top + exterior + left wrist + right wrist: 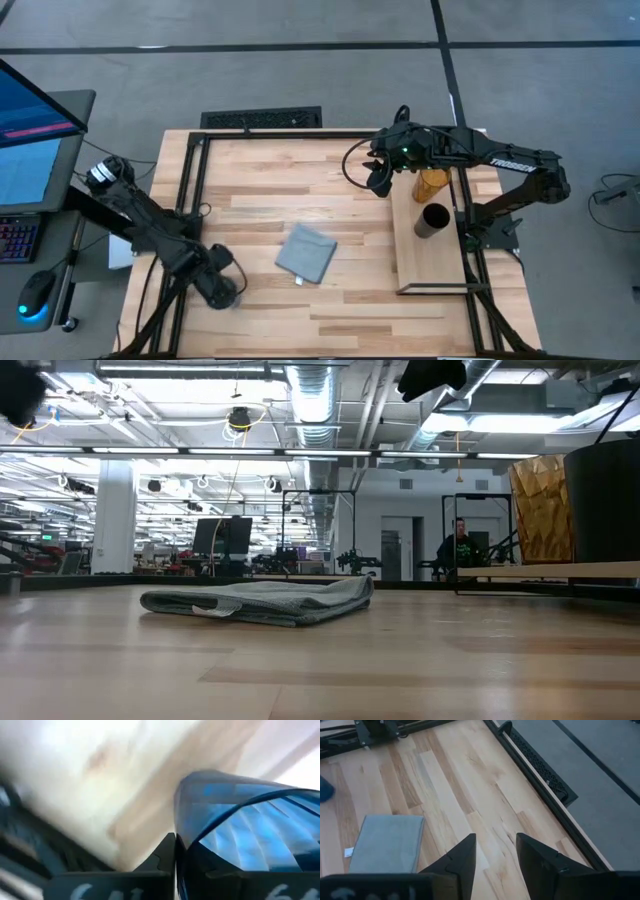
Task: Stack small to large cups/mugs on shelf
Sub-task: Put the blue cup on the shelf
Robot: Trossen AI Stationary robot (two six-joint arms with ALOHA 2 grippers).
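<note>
My left gripper (222, 285) is over the table's near left part, shut on the short blue translucent cup (250, 820), which shows in the lower right of its wrist view. The amber tumbler (432, 182) and the black cup (432, 221) stand upright on the light wood shelf board (425, 265) at the right; both also show in the low view, the tumbler (541, 508) and the black cup (604, 500). My right gripper (495, 847) is open and empty, above the table just left of the tumbler (381, 180). My left gripper has the blue cup's wall near its rim (181, 827) between its two fingers. One finger (162, 862) lies against the outside of the wall; the other shows dark through the blue wall. Whether the cup touches the table, I cannot tell.
A folded grey-blue cloth (305, 253) lies in the middle of the table, between the two arms. A black metal frame (195, 170) runs along the table's edges. A person (459, 546) sits far off in the room behind.
</note>
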